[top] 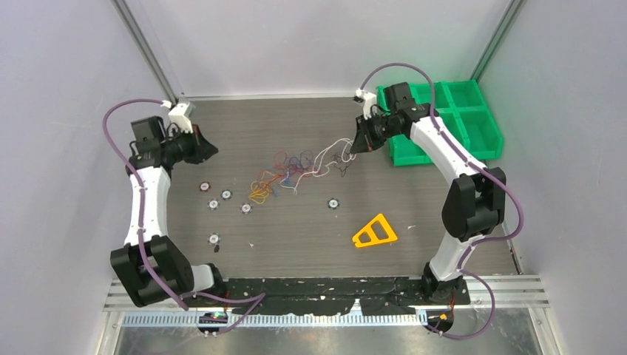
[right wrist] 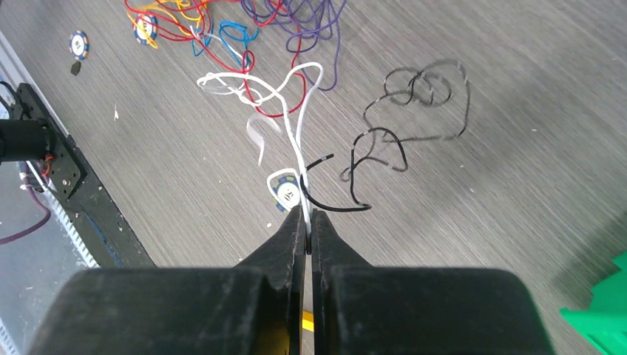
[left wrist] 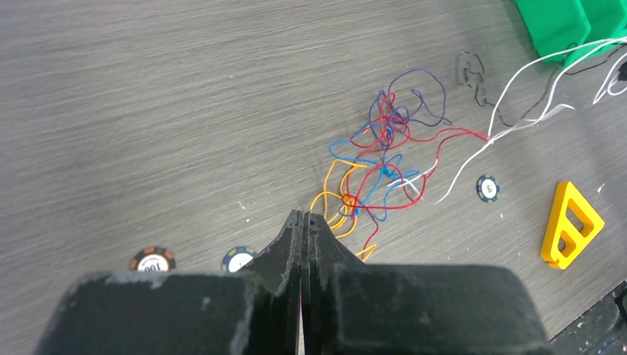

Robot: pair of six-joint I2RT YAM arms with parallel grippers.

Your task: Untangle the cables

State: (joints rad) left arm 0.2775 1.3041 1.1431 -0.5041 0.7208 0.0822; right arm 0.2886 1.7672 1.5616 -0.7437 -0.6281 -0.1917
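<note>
The cables point(top: 281, 174) lie mid-table as a loose tangle of red, blue, orange and purple loops, also seen from the left wrist point(left wrist: 377, 163) and right wrist point(right wrist: 244, 29). A white cable point(right wrist: 299, 111) rises out of the tangle into my right gripper point(right wrist: 307, 216), which is shut on it; from above this gripper point(top: 357, 146) hangs right of the tangle. A black cable point(right wrist: 414, 89) curls on the table beside it, one end passing close to the fingertips. My left gripper point(left wrist: 304, 215) is shut with nothing in it, left of the tangle point(top: 209, 150).
Several poker chips point(top: 225, 195) are scattered left of the tangle, and one lies in front of the white cable. A yellow triangular piece point(top: 374, 233) lies front right. A green compartment bin point(top: 444, 118) stands at the back right, behind the right arm.
</note>
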